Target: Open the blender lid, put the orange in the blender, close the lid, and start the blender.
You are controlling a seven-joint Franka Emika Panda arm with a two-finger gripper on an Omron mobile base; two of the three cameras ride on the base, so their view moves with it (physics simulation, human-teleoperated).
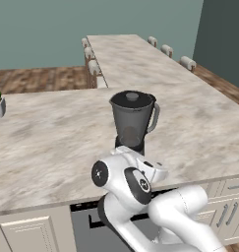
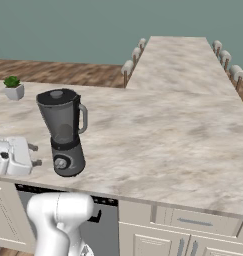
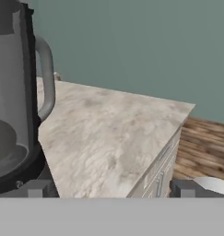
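Blender (image 1: pixel 133 123) upright on the marble tabletop (image 1: pixel 47 142) near the front edge, side handle toward the open stretch of tabletop, knob on the rounded base (image 2: pixel 62 162) facing the robot. Blender lid (image 1: pixel 133 98) seated flat across the jar rim, small central knob up. Something dark resting low inside the smoky jar, possibly the orange, though too dim through the glass to say. Gripper (image 2: pixel 35 155) low and just beside the base, fingers (image 3: pixel 32 189) spread wide, nothing between them. Step in hand, probably: starting the blender. Best done by squaring the hand to the round knob, closing gently on it, turning without shoving the base backward. Potted plant (image 2: pixel 13 87) well apart at the far side.
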